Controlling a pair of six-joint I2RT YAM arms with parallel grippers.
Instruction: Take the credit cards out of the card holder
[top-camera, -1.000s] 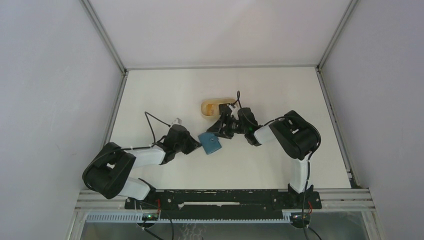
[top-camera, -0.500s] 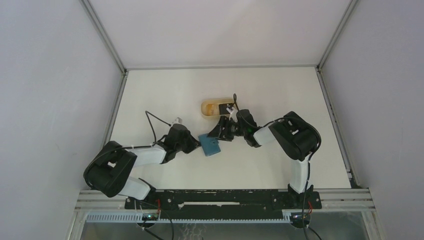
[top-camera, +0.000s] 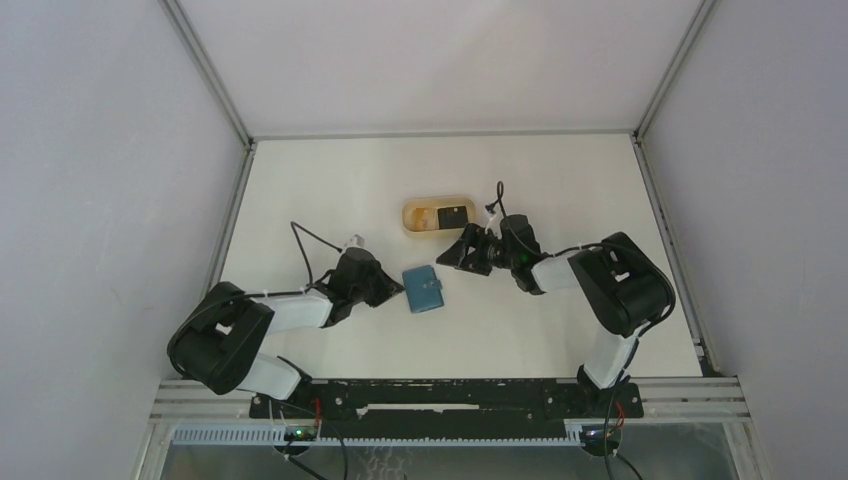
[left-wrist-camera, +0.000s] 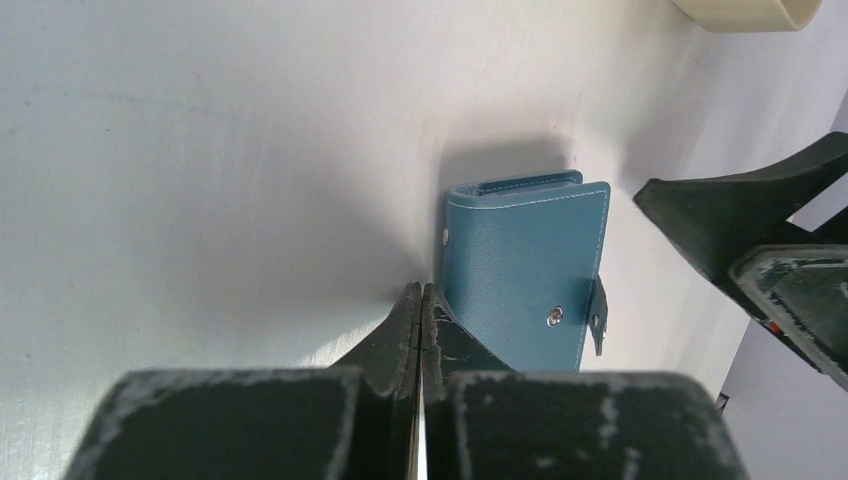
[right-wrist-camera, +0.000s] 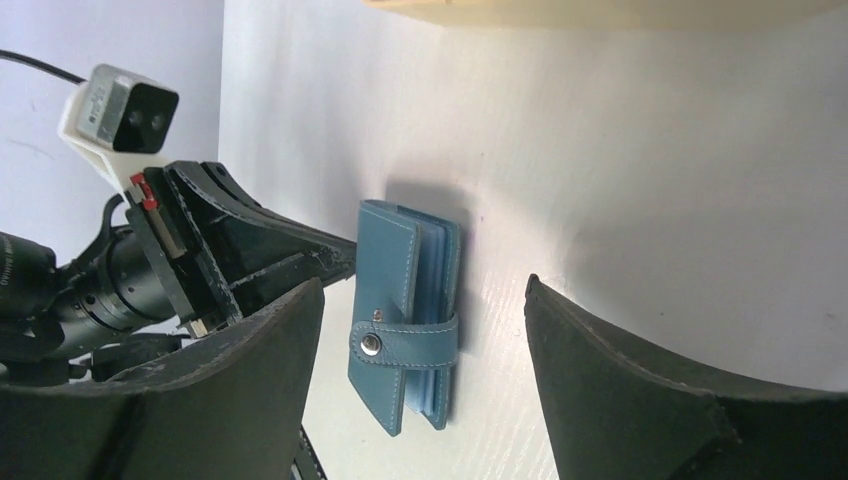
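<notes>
Presses the fingers (left-wrist-camera: 392, 345) of the left gripper (left-wrist-camera: 421, 298) tight together, tips at the edge of the closed teal-blue soft folding card holder (left-wrist-camera: 525, 265). Spreads the right gripper (right-wrist-camera: 425, 285) wide nearby, holding nothing.

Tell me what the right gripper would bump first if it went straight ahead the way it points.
Probably the blue card holder: it lies right ahead, framed between the right gripper's open fingers. The shut left gripper sits just beyond it.

Bright, diffuse light washes the white table (top-camera: 330, 200) evenly. The card holder (left-wrist-camera: 525, 270) is in sharp focus and throws a soft grey shadow just beyond its far edge.
</notes>
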